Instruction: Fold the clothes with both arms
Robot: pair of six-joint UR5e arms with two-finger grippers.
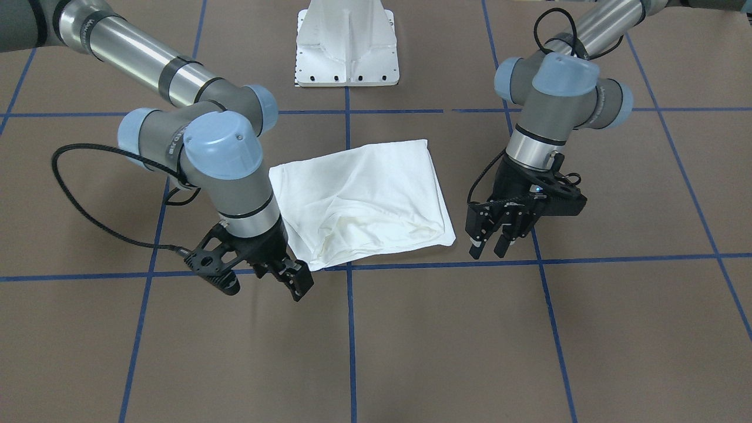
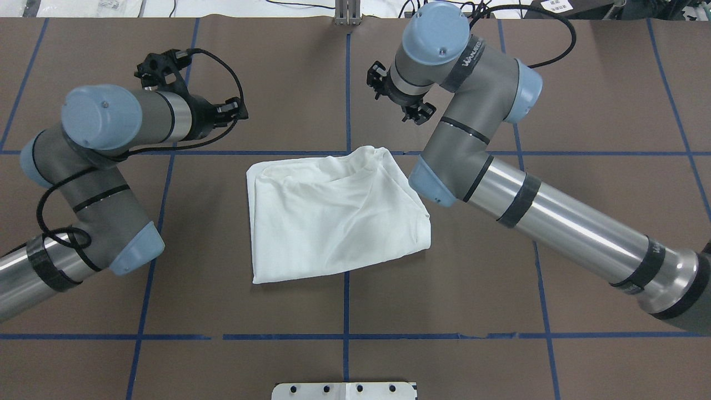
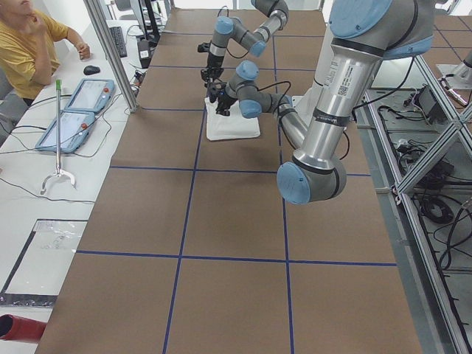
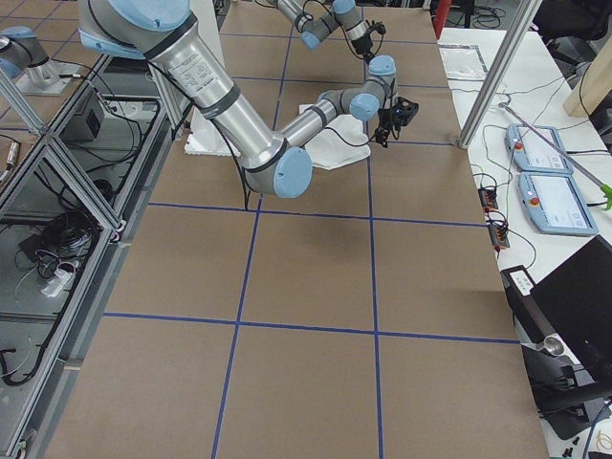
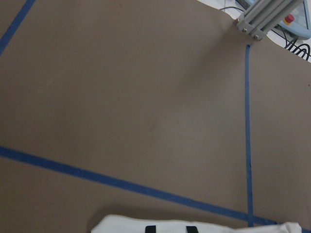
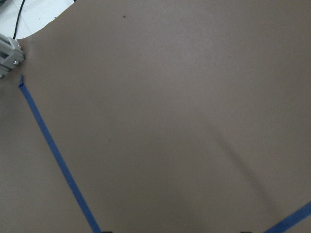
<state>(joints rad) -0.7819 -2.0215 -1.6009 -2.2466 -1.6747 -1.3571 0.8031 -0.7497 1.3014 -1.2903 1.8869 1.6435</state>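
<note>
White T-shirt (image 1: 364, 194): folded to a rough rectangle, lying flat mid-table on the brown table (image 1: 587, 341), between the two grippers. Its operator-side edge runs close to a blue tape line (image 1: 440, 262), and one corner reaches the tape. That edge is thick and rumpled with stacked layers; the rest of the top face is fairly smooth with a few creases. Left gripper (image 1: 492, 245): just beside the shirt's operator-side corner on the robot's left, clear of the cloth, pointing down at the table. Jaws are parted by a narrow gap with nothing in them. In the left wrist view two dark fingertips (image 5: 150, 228) sit close together in front of a strip of the shirt. Right gripper (image 1: 292, 277): just beside the other operator-side corner, at the tape line, tilted, not on the cloth and empty. Jaws read as wide apart. The right wrist view shows only bare table and tape. White pedestal base (image 1: 346, 53) stands on the robot's side of the shirt, apart from it. In the left side view a person in a yellow top (image 3: 29, 51) sits at the bench beside the table, with two teach pendants (image 3: 77, 116) near them.
</note>
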